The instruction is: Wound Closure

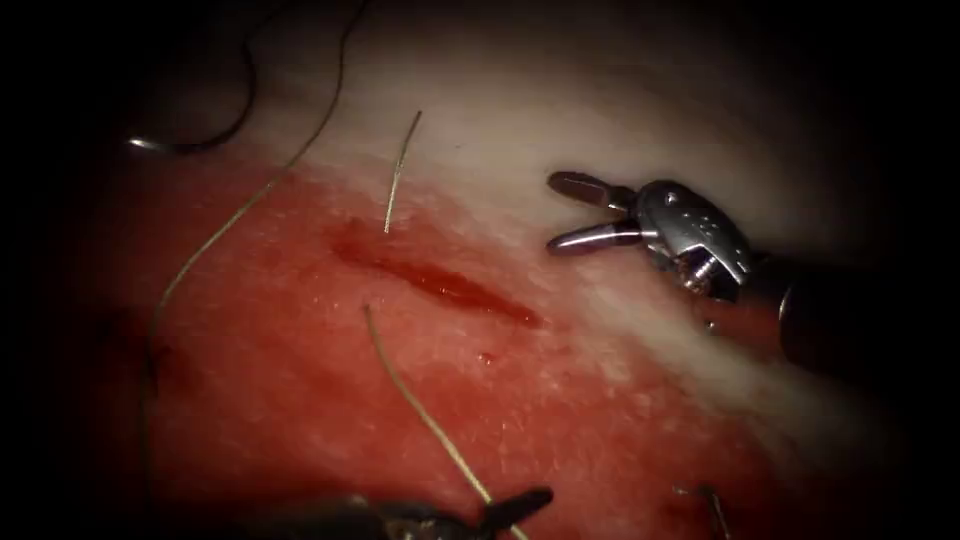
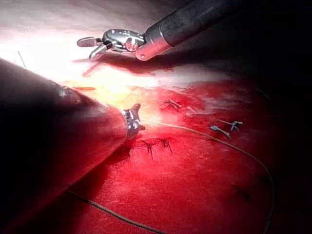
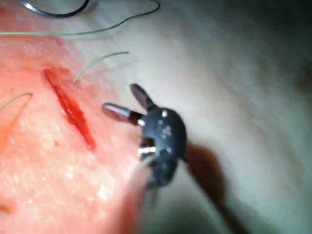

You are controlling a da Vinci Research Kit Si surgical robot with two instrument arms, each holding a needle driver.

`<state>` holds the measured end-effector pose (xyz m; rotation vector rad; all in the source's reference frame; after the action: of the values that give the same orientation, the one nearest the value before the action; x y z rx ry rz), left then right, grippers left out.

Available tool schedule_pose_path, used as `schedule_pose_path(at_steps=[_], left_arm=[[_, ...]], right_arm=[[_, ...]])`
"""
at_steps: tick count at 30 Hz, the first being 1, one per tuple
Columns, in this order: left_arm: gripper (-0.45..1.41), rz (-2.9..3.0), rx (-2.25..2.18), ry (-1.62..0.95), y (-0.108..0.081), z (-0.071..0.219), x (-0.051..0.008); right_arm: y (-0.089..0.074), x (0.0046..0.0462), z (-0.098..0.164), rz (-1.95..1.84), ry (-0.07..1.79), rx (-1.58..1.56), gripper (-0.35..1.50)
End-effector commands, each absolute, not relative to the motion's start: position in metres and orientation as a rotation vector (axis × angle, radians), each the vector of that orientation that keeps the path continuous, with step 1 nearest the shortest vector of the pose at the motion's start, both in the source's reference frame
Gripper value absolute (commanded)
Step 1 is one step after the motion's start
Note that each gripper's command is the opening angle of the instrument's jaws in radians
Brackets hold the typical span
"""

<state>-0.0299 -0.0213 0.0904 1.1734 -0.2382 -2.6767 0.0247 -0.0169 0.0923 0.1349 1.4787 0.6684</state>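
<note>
While the right claw (image 1: 560,212) gapes empty over pale tissue (image 1: 520,140) right of the cut (image 1: 440,282), the left claw (image 1: 520,500) is open around the thread (image 1: 420,410).
The thread runs from that open claw up to the tissue just left of the cut; the needle (image 1: 150,146) lies free on the tissue, well apart at far left, not in it.

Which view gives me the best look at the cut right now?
The endoscope view: the cut lies near mid-frame on the tissue, its whole length unobstructed, with the right gripper open and empty to its right. The right wrist view also shows the cut end to end, foreshortened. In the left wrist view I cannot pick it out.
</note>
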Motion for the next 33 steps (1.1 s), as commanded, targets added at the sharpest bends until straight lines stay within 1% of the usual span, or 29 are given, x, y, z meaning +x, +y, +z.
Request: schedule_pose_path(at_steps=[1,6,15,19,25,28,33], left_arm=[[-0.45,-2.665,1.17,-0.242,-0.021,0.091,-0.0304],[-0.45,-2.495,1.237,-0.248,-0.022,0.091,-0.0298],[-0.45,-2.423,1.302,-0.213,-0.019,0.089,-0.0271],[-0.45,-2.413,1.313,-0.225,-0.018,0.088,-0.0256],[-0.45,-2.411,1.297,-0.236,-0.016,0.087,-0.0233],[-0.45,-2.411,1.289,-0.238,-0.016,0.087,-0.0225],[-0.45,-2.389,1.265,-0.254,-0.015,0.087,-0.0211]], right_arm=[[-0.017,0.0255,0.093,0.672,1.482,0.14,1.48],[-0.017,0.0256,0.093,0.676,1.481,0.143,1.48],[-0.018,0.0263,0.092,0.655,1.512,0.179,1.48],[-0.02,0.0282,0.092,0.529,1.512,0.177,1.46],[-0.021,0.0318,0.09,0.359,1.577,0.125,1.46],[-0.022,0.0339,0.089,0.245,1.61,0.114,1.41],[-0.024,0.0371,0.087,0.042,1.658,0.124,1.23]])
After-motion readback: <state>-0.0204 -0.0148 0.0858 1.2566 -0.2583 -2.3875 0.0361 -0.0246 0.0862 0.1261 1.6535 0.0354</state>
